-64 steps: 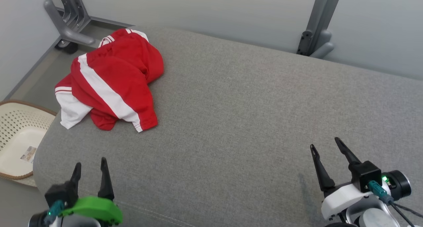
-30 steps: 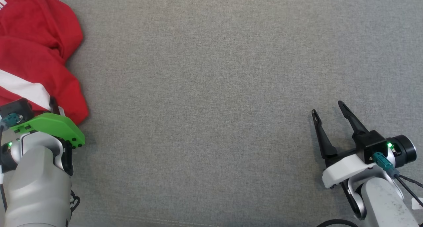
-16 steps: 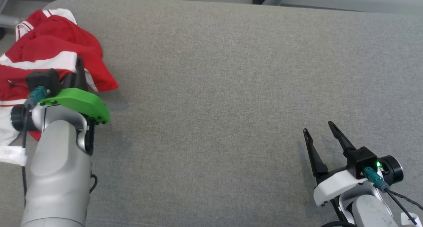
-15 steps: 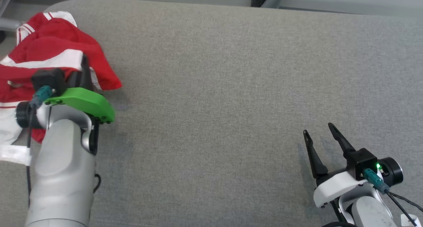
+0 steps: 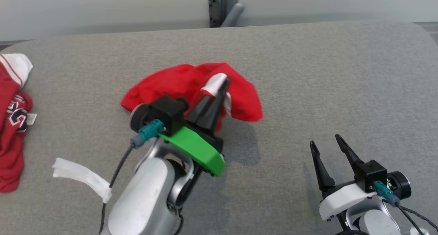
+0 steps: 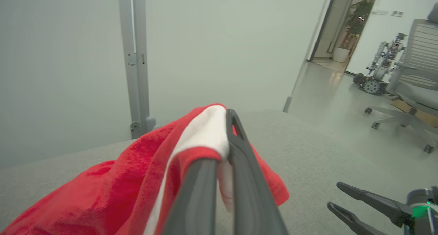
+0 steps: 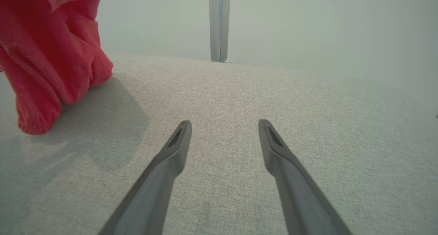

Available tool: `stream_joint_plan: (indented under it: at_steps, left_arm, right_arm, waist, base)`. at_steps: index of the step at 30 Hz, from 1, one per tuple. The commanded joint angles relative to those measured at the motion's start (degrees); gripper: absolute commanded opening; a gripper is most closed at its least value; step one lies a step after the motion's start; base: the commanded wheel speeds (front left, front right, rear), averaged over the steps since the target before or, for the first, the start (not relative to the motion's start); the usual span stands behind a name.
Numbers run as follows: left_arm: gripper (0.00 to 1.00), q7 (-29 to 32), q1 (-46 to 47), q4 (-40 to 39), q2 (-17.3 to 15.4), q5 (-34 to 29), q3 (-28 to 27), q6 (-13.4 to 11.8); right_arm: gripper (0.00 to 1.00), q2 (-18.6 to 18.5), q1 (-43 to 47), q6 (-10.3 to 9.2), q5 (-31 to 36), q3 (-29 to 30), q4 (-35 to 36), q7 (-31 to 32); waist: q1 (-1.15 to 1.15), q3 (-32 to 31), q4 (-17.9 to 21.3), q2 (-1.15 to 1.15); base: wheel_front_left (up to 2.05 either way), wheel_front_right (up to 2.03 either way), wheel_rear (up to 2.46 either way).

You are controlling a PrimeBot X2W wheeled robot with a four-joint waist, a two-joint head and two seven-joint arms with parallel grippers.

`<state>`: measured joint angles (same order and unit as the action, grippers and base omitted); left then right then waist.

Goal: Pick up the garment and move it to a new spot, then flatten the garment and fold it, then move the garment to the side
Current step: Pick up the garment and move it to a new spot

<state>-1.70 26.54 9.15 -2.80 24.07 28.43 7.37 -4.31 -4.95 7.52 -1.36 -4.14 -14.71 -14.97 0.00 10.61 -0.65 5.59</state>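
- Pinching a white-striped fold of the red garment (image 5: 171, 86), the left gripper (image 5: 223, 86) is holding its two dark fingers closed on the cloth.
- The right gripper (image 5: 325, 140) is standing with its fingers spread wide, gripping nothing, low over the grey cushion (image 5: 325, 67) and well to the right of the garment.
- The garment is hanging bunched from the left fingers over the middle of the cushion, toward its far edge. Whether its lower folds are brushing the surface or just clearing it cannot be told.
- Progress, as a judgement: the pick-up is looking done and the carry to a new spot is looking under way. Setting down, flattening, folding and moving aside are all remaining.
- Orientation: the bunch is spreading left to right in the head view and drooping down from the pinch. It is too crumpled to tell the true long axis or the front.
- Another red garment (image 5: 12, 132) is lying at the cushion's left edge, well apart.
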Motion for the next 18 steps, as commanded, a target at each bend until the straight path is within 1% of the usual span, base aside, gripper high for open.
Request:
stream_joint_plan:
  at_steps: [1,2,4,7,9,11,13,14,15,17,18]
  left_arm:
    - [0.00,0.69,-1.22,-2.75,-0.20,1.85,2.18,-0.63]
    - [0.00,1.23,-1.30,-4.69,-0.16,3.07,4.36,-1.28]
    - [0.00,1.94,-0.08,-6.90,-0.21,3.87,7.73,-3.35]
    - [0.00,2.01,2.76,-5.84,-0.24,5.84,11.84,-6.88]
    - [0.00,1.40,4.64,-2.89,-0.22,7.78,13.93,-9.06]
    - [0.00,-0.04,7.23,2.07,-0.24,8.10,15.50,-11.39]
    - [0.00,-1.55,8.87,8.33,-0.25,9.13,16.82,-13.11]
    - [0.00,-2.35,9.74,11.21,-0.23,9.92,17.37,-13.65]
    - [0.00,-2.35,9.74,11.21,-0.23,9.92,17.37,-13.65]
    - [0.00,-3.76,10.98,16.60,-0.22,11.47,18.72,-14.31]
    - [0.02,-4.83,11.54,18.50,-0.14,12.69,19.40,-14.24]
  right_arm:
    - [1.00,0.15,-0.04,-0.06,-0.14,-0.10,0.12,-0.09]
    - [1.00,0.33,-0.19,-0.06,-0.26,0.24,0.21,-0.09]
    - [1.00,0.65,-0.85,-0.06,-0.52,0.29,0.23,-0.09]
    - [1.00,1.01,-1.46,-0.06,-0.78,0.28,0.15,-0.09]
    - [1.00,1.13,-1.91,-0.06,-1.13,0.36,0.07,-0.09]
    - [1.00,1.28,-2.44,-0.06,-1.53,0.48,0.04,-0.09]
    - [1.00,1.46,-2.78,-0.06,-1.91,0.36,0.03,-0.09]
    - [1.00,1.48,-2.84,-0.06,-2.26,0.40,-0.04,-0.09]
    - [1.00,1.48,-2.84,-0.06,-2.26,0.40,-0.04,-0.09]
    - [1.00,1.47,-3.09,-0.06,-3.59,0.42,-0.01,-0.09]
    - [1.00,1.47,-3.18,-0.06,-4.04,0.52,0.03,-0.09]
  waist:
    - [0.00,-0.22,6.89,-0.01]
    - [0.00,-0.04,8.09,-0.01]
    - [0.00,0.49,10.75,-0.01]
    - [0.00,1.57,14.42,-0.01]
    - [0.00,2.40,16.63,-0.01]
    - [0.00,3.38,18.56,-0.01]
    - [0.00,4.36,20.31,-0.01]
    - [0.00,4.76,21.00,-0.01]
    - [0.00,4.76,21.00,-0.01]
    - [0.00,5.47,22.11,-0.01]
    - [0.00,5.81,22.45,-0.01]
  base:
    - [0.00,0.00,0.00]
    - [0.00,0.00,0.00]
    - [0.00,0.00,0.00]
    - [0.00,0.00,0.00]
    - [0.00,0.00,0.00]
    - [0.00,0.00,0.00]
    - [0.00,0.00,0.00]
    - [0.00,0.00,0.00]
    - [0.00,0.00,0.00]
    - [0.00,0.00,0.00]
    - [0.00,0.00,0.00]
